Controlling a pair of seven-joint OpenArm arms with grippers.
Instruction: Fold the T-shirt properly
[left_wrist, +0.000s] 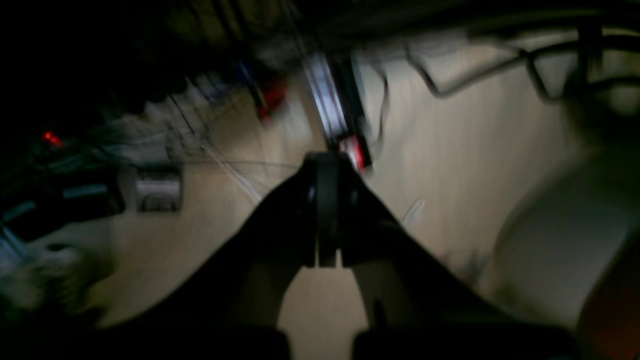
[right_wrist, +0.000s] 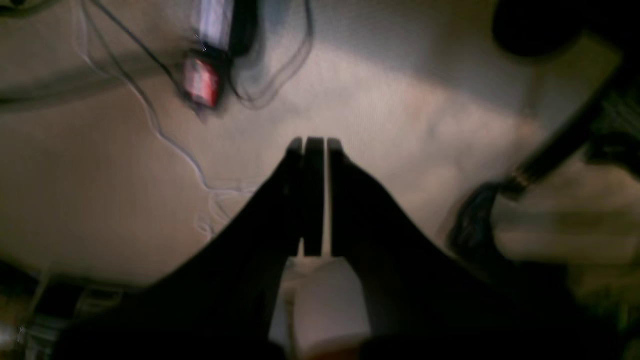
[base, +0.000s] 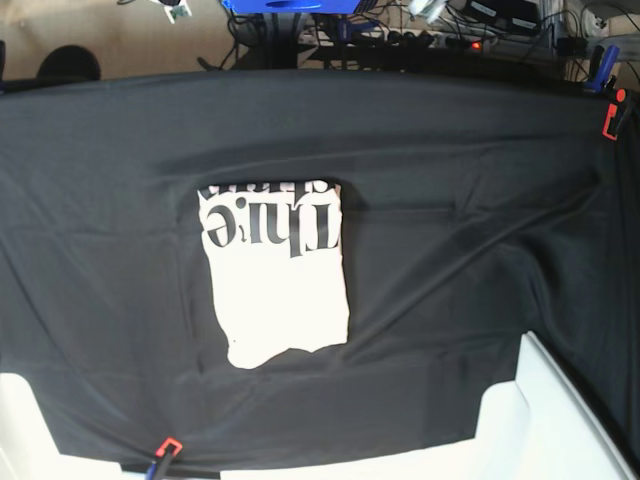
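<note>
The T-shirt (base: 280, 275) lies folded into a pale upright rectangle on the black cloth, left of centre in the base view. Upside-down black lettering runs along its far edge, and its near edge is slightly ragged. Neither arm reaches over the cloth in the base view. In the blurred left wrist view my left gripper (left_wrist: 327, 160) is shut on nothing, above a beige floor with cables. My right gripper (right_wrist: 315, 142) in the right wrist view is also shut and holds nothing, over the same kind of floor. The T-shirt does not show in either wrist view.
The black table cloth (base: 450, 250) covers the table, with creases on its right half. Red clamps sit at the far right edge (base: 612, 118) and the near left edge (base: 168, 447). Cables and gear (base: 400, 25) crowd behind the table. White parts (base: 545, 420) stand at the near right corner.
</note>
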